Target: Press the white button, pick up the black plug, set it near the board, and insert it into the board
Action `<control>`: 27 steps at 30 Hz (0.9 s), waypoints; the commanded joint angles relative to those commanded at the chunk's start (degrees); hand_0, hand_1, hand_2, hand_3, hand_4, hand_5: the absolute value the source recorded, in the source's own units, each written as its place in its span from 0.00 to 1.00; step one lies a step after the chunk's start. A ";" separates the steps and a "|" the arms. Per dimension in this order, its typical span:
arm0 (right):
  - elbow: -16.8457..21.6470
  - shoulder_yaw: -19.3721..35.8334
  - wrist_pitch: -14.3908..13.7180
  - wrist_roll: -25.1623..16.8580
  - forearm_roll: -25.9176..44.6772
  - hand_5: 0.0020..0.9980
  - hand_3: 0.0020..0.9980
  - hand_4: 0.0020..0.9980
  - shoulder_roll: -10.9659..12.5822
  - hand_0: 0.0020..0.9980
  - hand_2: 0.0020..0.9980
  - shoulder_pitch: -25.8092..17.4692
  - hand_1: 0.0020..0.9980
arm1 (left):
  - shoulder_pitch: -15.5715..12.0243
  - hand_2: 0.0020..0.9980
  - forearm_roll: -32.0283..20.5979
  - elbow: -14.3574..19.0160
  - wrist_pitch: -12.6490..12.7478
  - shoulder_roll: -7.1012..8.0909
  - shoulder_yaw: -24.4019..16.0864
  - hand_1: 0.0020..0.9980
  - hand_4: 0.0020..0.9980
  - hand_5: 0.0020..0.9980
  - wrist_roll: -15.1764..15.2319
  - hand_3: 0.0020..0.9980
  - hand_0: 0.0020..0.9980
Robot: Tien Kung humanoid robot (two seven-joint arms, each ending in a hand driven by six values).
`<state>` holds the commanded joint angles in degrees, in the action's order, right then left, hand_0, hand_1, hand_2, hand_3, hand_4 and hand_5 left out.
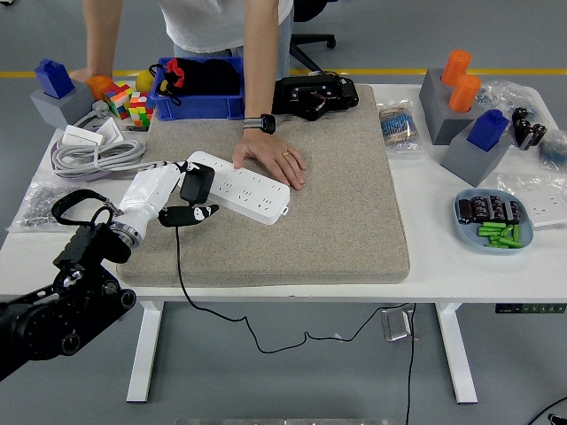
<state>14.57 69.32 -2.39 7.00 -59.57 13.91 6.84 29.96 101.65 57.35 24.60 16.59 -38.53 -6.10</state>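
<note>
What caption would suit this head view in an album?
Robot's left hand holds a black plug at the white power strip that a person's hand steadies.

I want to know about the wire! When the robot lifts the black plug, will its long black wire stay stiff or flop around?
Probably floppy: the wire droops off the mat and hangs in loose curves under the table. It will likely trail behind the black plug held in the left hand, tugging only lightly, since it looks thin.

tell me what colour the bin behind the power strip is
Blue: the plastic bin at the table's far edge, clear in the head view.
</note>
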 joint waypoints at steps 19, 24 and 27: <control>0.01 -0.11 0.02 0.01 0.08 0.41 0.61 0.66 -0.07 0.76 0.62 -0.02 0.64 | 2.25 0.74 -0.12 -1.32 0.08 -1.60 -0.52 0.84 0.88 0.41 0.05 0.68 0.82; 0.07 -0.11 0.04 -0.01 0.12 0.41 0.61 0.66 -0.07 0.76 0.62 0.10 0.64 | 3.07 0.73 -0.33 -2.30 -0.06 -2.20 -0.13 0.84 0.88 0.41 -0.03 0.68 0.82; 0.00 -0.11 0.03 0.00 0.12 0.41 0.61 0.66 -0.06 0.76 0.62 0.11 0.64 | 3.70 0.73 -0.62 -3.21 -0.21 -2.59 0.15 0.84 0.88 0.41 -0.06 0.68 0.82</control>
<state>14.57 69.20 -2.37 7.01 -59.45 13.85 6.95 33.66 101.03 54.14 24.39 14.00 -38.39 -6.16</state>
